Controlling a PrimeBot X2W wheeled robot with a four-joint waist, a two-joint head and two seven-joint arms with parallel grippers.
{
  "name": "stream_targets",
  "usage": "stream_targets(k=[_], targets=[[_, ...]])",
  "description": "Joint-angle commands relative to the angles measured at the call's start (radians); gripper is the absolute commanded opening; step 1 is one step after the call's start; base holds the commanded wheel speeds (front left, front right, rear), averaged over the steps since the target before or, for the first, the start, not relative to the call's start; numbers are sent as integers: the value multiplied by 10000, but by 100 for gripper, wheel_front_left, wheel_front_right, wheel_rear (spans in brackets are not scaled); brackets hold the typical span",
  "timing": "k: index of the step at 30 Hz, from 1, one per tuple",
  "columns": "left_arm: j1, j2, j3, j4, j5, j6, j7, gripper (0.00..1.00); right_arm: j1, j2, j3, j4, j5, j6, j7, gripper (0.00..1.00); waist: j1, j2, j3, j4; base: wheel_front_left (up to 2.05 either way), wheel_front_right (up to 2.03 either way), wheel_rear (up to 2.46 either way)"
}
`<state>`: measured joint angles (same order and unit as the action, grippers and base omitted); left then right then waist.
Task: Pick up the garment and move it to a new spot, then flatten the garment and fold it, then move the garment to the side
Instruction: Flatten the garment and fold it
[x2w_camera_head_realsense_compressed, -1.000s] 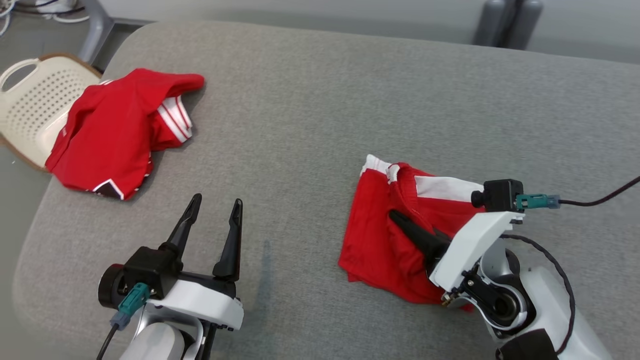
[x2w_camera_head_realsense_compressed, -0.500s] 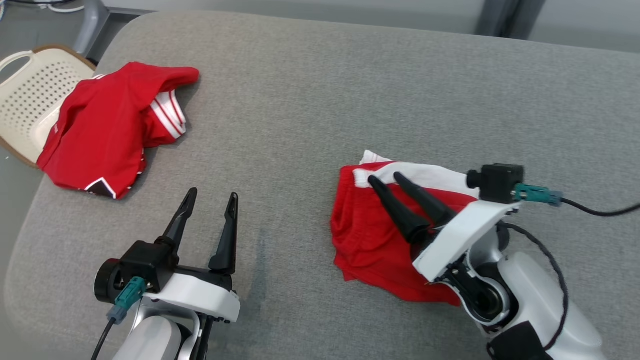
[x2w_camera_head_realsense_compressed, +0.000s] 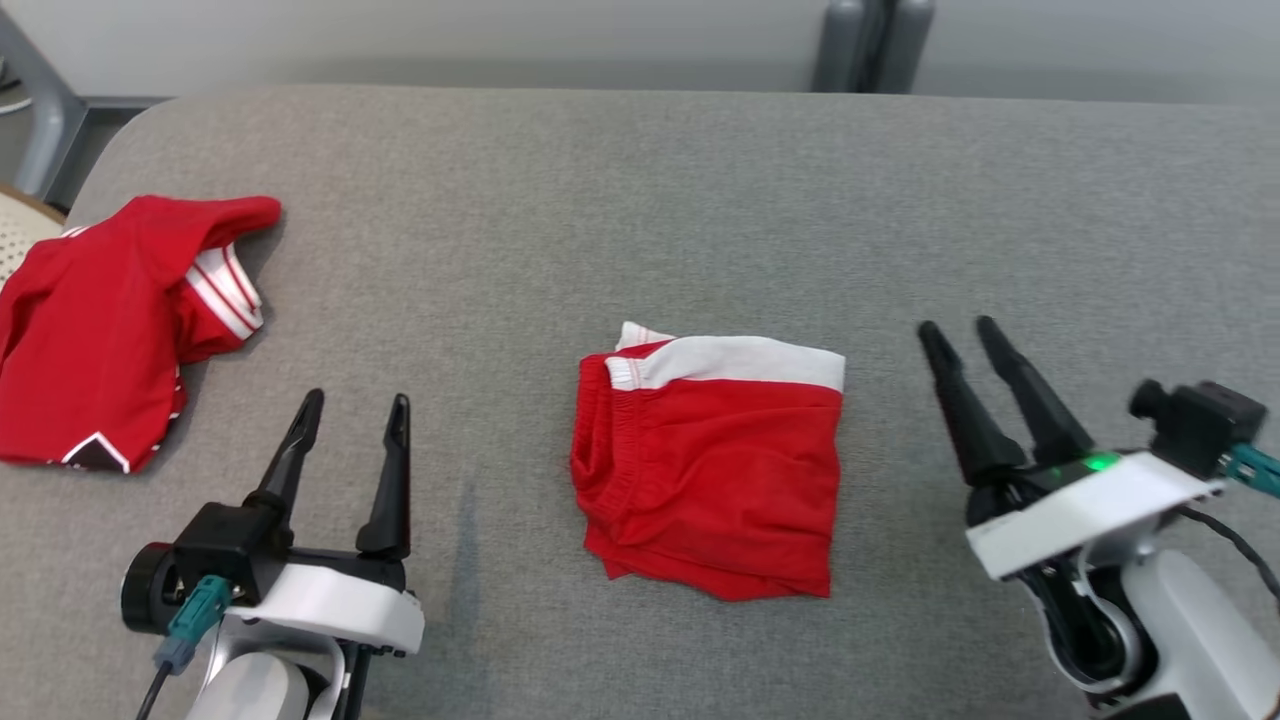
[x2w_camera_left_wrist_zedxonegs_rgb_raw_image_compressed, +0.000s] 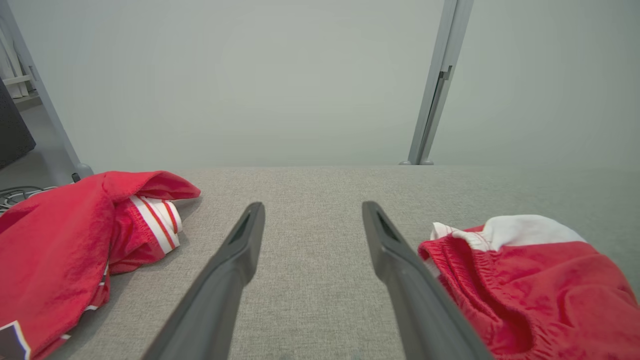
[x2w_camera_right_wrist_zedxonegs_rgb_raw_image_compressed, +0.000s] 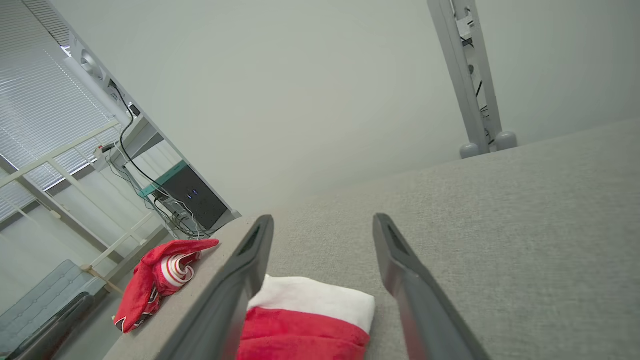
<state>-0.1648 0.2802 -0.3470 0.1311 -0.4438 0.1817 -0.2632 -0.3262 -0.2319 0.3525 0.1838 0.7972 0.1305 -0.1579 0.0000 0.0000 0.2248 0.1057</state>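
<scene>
Plainly, the folded shorts (x2w_camera_head_realsense_compressed: 715, 470) lie well apart from the basket (x2w_camera_head_realsense_compressed: 12, 232)

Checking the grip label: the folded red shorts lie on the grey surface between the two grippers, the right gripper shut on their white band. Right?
Not quite: the head view shows the right gripper open, beside the shorts and apart from them. The rest holds.

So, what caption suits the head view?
A folded red garment lies on the grey surface between the open left tool and open right tool.
</scene>
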Motion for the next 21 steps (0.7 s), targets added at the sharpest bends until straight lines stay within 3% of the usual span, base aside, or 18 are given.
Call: stream_targets(k=[1,7,21], targets=[[115,125,101,-95,-79,92,27,100,296,-194,-231,-44,-207,5,-202,100,0,0,-173,-240,0,0,0],[534,332,289,-396,-155,332,120,100,1181,-434,-1149,-335,-1061,5,-717,100,0,0,-467,-584,0,0,0],[2118,717,515,-1483,-326,983,564,100,2944,-38,-2594,-1405,-3596,5,-804,100,0,0,-1570,-1116,0,0,0]])
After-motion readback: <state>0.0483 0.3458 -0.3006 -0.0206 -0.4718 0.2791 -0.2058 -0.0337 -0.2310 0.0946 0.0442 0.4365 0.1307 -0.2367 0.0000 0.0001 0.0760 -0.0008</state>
